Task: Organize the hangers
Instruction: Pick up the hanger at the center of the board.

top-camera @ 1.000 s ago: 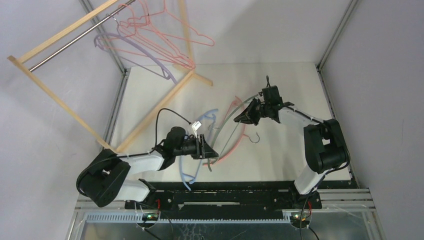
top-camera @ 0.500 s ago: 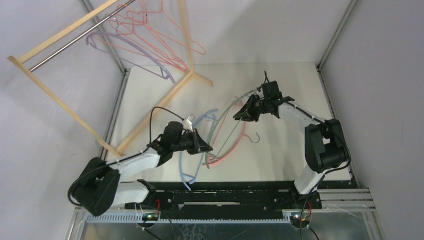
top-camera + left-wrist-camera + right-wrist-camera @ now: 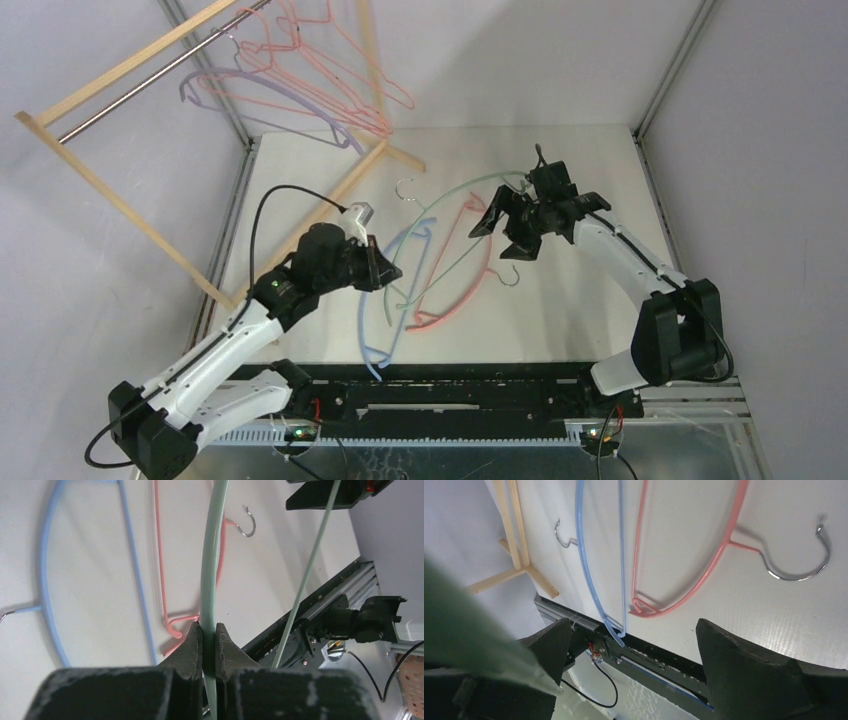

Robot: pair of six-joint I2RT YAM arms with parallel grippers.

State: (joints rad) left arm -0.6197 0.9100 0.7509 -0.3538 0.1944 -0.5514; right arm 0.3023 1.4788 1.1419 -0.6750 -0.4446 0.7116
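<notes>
Handover: right end effector (image 3: 503, 235) now gaping, freed thick curved green plastic hanger (image 3: 209, 555); left end effector (image 3: 209, 632) alone pinches its arm, raised off white surface (image 3: 600, 160). Hanging next.

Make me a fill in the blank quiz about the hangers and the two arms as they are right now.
1. The hanger clamped in the left pincer is ___ in colour.
2. The right pincer is wide ___.
3. The blue hanger and pink hanger lie on the ___.
4. The lilac hanger hangs on the wooden ___.
Missing words: green; open; table; rack.
</notes>
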